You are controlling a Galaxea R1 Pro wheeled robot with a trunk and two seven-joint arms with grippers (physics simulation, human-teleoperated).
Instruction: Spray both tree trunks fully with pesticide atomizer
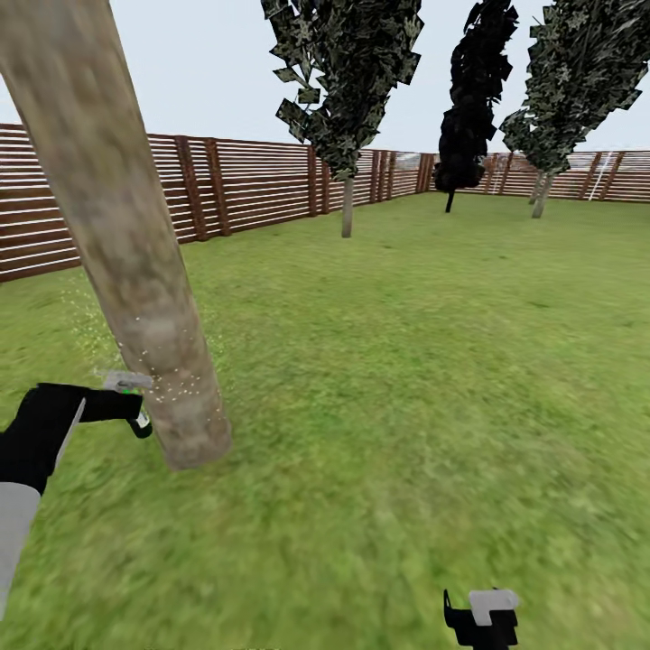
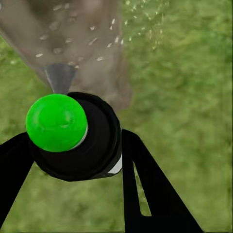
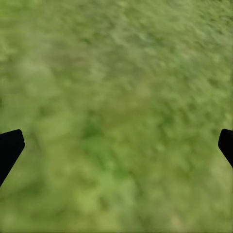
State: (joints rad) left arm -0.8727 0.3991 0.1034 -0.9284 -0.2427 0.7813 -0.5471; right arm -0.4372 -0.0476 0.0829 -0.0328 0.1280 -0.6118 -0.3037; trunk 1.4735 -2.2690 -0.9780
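A thick, mottled tan-grey tree trunk leans up through the left of the head view from the lawn. My left gripper is right beside its base, shut on the pesticide atomizer. In the left wrist view the atomizer is a dark cylinder with a bright green cap dot, held between the black fingers. Its grey nozzle points at the trunk. Pale droplets speckle the bark and the air around it. My right gripper hangs low over grass, open and empty.
Green lawn stretches right and ahead. A brown slatted fence bounds it at the left and back. Three dark-crowned trees stand far off, one on a thin pale trunk, one near-black, one at the right.
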